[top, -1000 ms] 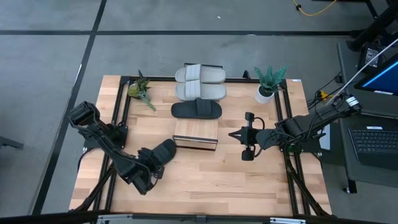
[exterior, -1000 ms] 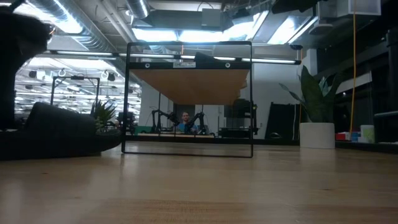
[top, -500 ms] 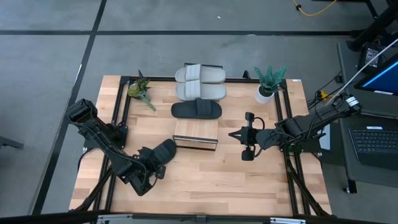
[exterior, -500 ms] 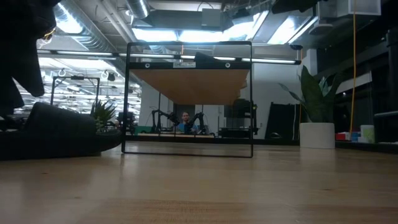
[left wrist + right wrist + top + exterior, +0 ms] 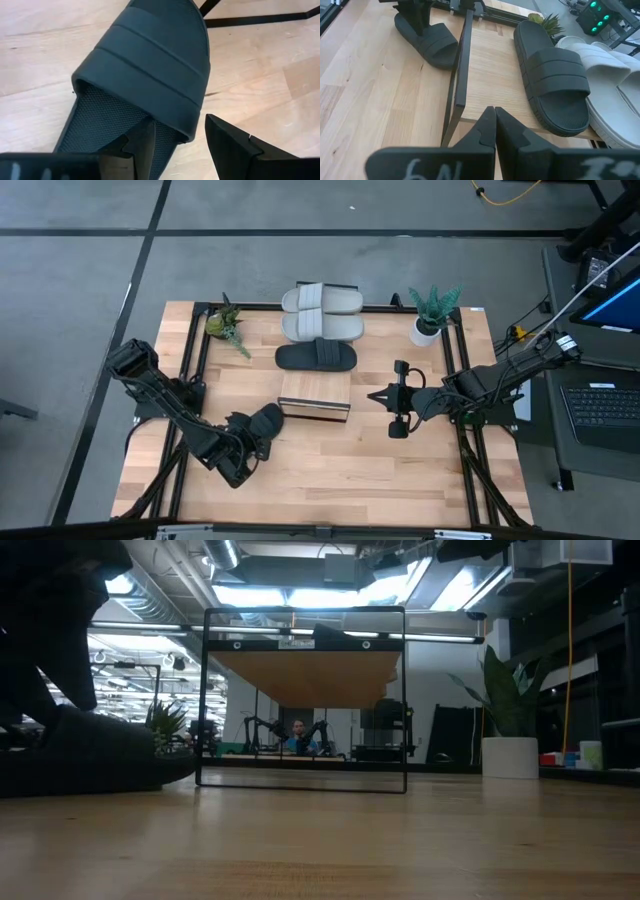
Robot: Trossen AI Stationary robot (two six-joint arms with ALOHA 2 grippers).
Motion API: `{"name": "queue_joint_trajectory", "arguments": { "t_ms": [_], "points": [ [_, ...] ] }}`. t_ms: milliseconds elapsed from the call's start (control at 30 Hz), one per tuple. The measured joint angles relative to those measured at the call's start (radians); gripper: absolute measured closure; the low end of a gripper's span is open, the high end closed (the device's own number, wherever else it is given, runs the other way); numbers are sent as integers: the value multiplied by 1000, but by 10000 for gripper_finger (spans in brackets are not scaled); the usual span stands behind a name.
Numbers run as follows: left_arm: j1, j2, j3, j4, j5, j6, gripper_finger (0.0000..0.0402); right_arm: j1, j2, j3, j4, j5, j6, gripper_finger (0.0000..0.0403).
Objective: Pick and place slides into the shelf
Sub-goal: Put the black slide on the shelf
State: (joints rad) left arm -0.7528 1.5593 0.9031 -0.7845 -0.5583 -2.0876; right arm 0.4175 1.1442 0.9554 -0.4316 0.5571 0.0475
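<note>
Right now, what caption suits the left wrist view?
Open left gripper straddling the strap edge of a black slide on the wooden table.

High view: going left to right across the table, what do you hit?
Small green plant sprig → left gripper at the black ribbed-strap slide → light wood-topped, dark-framed shelf → right gripper → green plant in a white pot.

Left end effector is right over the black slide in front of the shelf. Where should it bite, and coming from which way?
Grip the side edge of the black slide, strap and sole together, probably best. It lies flat on the table and its ribbed strap arches over the footbed; one finger is still above it by the strap's edge while the other is off to the outer side. Come from above; the left end effector is open and straddles that edge.
</note>
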Motion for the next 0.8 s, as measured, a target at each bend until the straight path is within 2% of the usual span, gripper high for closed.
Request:
{"name": "queue_joint_trajectory", "arguments": {
  "t_ms": [533, 800],
  "points": [
    [0, 41, -1, 16, -10, -31, 239, 0, 0, 0, -1, 0, -3, 400],
    [0, 52, -1, 22, -60, -58, 239, 0, 0, 0, -1, 0, -3, 400]
  ]
}}
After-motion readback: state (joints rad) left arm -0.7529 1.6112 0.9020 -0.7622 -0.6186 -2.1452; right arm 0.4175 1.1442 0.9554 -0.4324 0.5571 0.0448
